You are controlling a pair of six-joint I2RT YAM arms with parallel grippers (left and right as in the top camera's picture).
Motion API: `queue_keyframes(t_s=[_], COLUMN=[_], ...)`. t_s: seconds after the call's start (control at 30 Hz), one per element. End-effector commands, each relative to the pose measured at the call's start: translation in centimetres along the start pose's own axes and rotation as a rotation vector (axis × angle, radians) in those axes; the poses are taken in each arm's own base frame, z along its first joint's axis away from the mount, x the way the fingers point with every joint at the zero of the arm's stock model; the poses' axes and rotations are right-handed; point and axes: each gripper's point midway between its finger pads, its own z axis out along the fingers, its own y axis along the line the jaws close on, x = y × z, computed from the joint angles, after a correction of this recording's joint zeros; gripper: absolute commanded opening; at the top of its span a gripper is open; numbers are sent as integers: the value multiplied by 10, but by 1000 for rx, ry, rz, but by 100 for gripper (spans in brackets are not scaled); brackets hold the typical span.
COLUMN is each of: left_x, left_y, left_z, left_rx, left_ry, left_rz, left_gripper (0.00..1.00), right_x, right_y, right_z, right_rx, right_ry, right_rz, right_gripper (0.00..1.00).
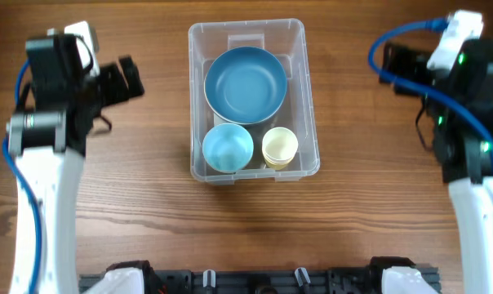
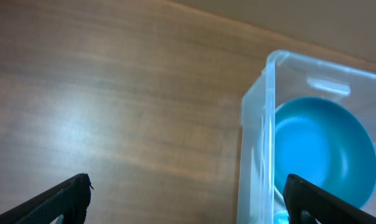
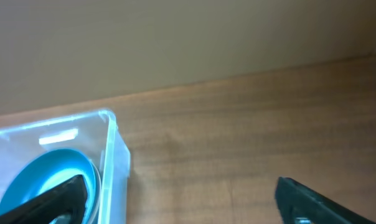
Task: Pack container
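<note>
Container [image 1: 246, 26] packed snug with bowl [image 1: 245, 82], small bowl [image 1: 228, 147] and cups [image 1: 279, 147]; left gripper [image 2: 187, 186] and right gripper [image 3: 182, 183] spread wide, empty, standing off either side, so packing looks done.

Wood table [image 1: 148, 204], blue bowl [image 1: 245, 82], smaller pale-blue bowl [image 1: 227, 148] — yellow cup [image 1: 279, 147] (just beside)

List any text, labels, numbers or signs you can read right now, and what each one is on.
No readable text in any view.
The container has a white patch on its end wall: too blurred to tell whether it carries any print.
Nothing else in view shows markings.
</note>
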Motion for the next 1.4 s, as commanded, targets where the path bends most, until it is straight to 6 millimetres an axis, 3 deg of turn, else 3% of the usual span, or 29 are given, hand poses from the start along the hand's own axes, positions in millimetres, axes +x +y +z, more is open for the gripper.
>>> queue_keyframes(t_s=[0.0, 0.2, 0.3, 0.53, 0.83, 0.93, 1.03, 1.1, 1.23, 1.37], left_x=[35, 119, 133, 137, 166, 166, 166, 166, 166, 166], left_y=[4, 20, 23, 24, 30, 30, 30, 30, 30, 30], left_z=[-36, -69, -74, -74, -69, -69, -69, -69, -69, -69], left_rx=[26, 59, 71, 69, 37, 37, 37, 37, 37, 37], left_ry=[-71, -181, -228, -225, -106, -106, -106, -106, -106, -106], left_rz=[18, -84, -103, -104, -110, -110, -110, -110, -110, -110], left_gripper=[100, 100, 100, 100, 100, 100, 100, 100, 100, 100], right_x=[39, 112, 125, 138, 158, 168, 166, 179, 204, 201], right_y=[-6, -11, -14, -16, -19, -19, -14, -14, -9, -2], right_z=[-21, -57, -68, -60, -36, -42, -65, -79, -80, -73], right_rx=[10, -19, -22, -12, 10, 9, -24, -45, -112, -159], right_ry=[8, -7, -47, 10, 129, 161, 78, -11, -112, -221], right_rz=[7, 69, 78, 79, 77, 81, 35, 3, 4, -6], right_gripper=[100, 100, 100, 100, 100, 100, 100, 100, 100, 100])
